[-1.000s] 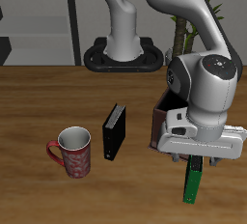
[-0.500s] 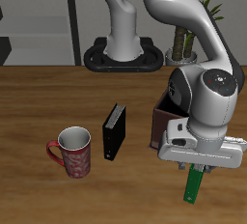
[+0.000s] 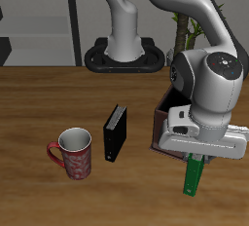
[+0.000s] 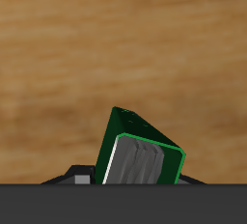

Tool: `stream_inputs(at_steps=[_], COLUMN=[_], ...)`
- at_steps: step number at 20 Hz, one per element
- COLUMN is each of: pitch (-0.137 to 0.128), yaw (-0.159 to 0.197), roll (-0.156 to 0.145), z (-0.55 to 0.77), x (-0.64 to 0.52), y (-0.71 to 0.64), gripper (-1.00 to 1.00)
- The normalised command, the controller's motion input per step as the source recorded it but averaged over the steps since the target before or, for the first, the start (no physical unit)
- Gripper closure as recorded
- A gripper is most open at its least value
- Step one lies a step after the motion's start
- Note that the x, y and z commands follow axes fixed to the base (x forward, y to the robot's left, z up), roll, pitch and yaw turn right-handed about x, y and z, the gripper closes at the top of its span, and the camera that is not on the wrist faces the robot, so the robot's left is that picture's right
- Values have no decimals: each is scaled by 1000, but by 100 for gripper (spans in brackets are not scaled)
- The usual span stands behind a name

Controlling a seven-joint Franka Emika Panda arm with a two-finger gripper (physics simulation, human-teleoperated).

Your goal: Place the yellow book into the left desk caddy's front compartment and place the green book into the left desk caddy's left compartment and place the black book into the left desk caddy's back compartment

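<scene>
Bare wood near table's front edge, tool (image 3: 197, 158) clamped on green book (image 3: 194, 177).

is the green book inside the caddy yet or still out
Out. The green book hangs below the gripper, held at its top, over bare table beside the left desk caddy, nearer the front edge.

One camera looks down from the front at the desk (image 3: 39, 103); the other sits close on the gripper (image 3: 197, 159), both showing the green book (image 4: 141, 155)
</scene>
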Motion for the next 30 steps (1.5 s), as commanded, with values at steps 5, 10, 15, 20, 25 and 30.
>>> stream_inputs(at_steps=[5,10,15,20,25,30], pitch=[-75,-91,-64,-66,-26,-7], yaw=[-12,-12,9,-26,-50,-84], roll=[-43,-44,-24,-26,-55,-15], z=[639,821,586,649,320,223], x=[-185,-323,-306,-395,-292,-441], y=[-246,-256,-146,-151,-200,-173], gripper=[100,100,100,100,100,100])
